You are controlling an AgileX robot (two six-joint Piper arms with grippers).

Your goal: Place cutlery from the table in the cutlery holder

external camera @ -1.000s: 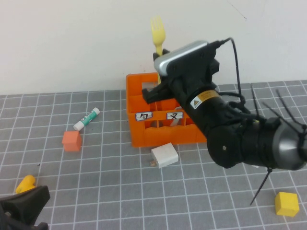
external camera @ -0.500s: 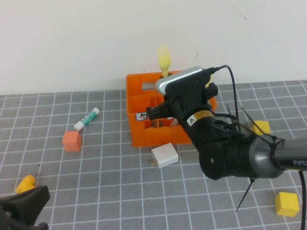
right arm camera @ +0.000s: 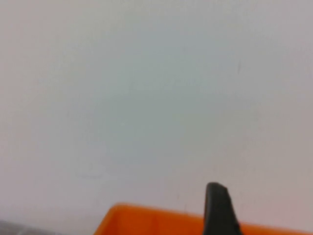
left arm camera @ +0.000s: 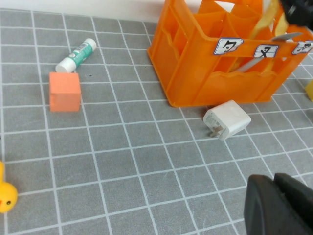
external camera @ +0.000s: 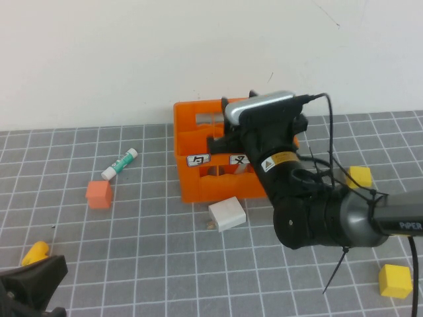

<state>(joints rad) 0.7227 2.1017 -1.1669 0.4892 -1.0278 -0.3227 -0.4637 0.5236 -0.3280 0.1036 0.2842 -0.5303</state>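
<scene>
The orange cutlery holder (external camera: 195, 179) stands at the back of the tiled table (external camera: 145, 251). In the left wrist view the holder (left arm camera: 195, 73) has a pale yellow fork (left arm camera: 268, 17) leaning inside it and a grey spoon (left arm camera: 254, 61) in its middle compartment. My right gripper (external camera: 254, 98) hangs over the holder's back edge, mostly hidden by its wrist camera. The right wrist view shows one black finger (right arm camera: 220, 208) above the orange rim (right arm camera: 146, 223), with nothing in it. My left gripper (left arm camera: 276, 196) is shut and empty, high over the table's front left (external camera: 33, 284).
A white charger (external camera: 227, 213) lies just in front of the holder. An orange cube (external camera: 99, 193) and a white-green tube (external camera: 119, 163) lie to its left. Yellow blocks sit at the right (external camera: 359, 176) and front right (external camera: 395, 281). A yellow duck (external camera: 34, 253) is at front left.
The pale yellow fork, held high above the holder a second ago, has dropped out of sight into it. My right gripper came down over the holder. The left arm has not moved.
</scene>
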